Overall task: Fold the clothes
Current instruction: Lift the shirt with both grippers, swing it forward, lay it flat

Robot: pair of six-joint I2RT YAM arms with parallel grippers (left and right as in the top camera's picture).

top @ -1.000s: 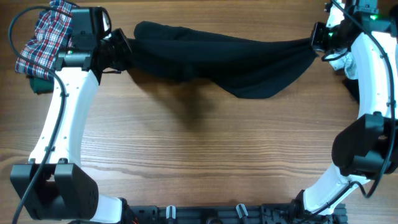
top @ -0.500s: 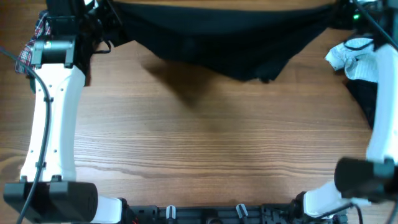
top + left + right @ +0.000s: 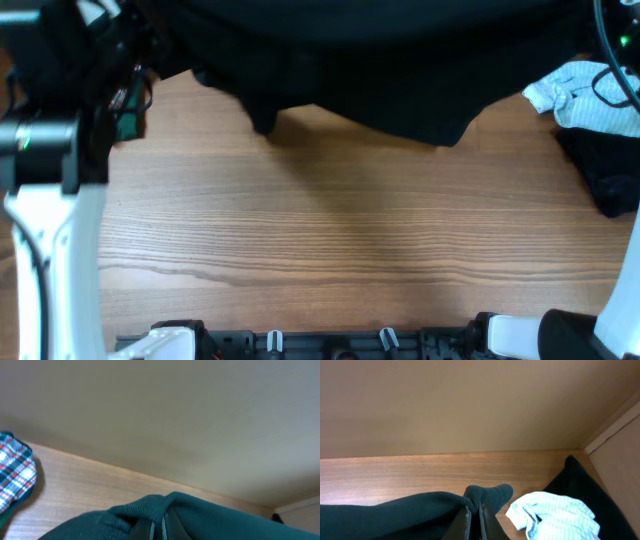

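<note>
The dark green knitted cloth garment point(image 3: 395, 515) looks matt and finely ribbed. The brown wooden desk point(image 3: 330, 230) beneath the garment is smooth, grained and faintly sheened. The pale blue striped cloth point(image 3: 585, 95) beside the garment looks thin and crumpled. The white arm shell point(image 3: 55, 260) is glossy plastic.

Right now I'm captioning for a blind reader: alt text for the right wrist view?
The right pincer is shut on a dark garment above a table. A pale striped cloth lies at lower right, beside a black cloth.
</note>
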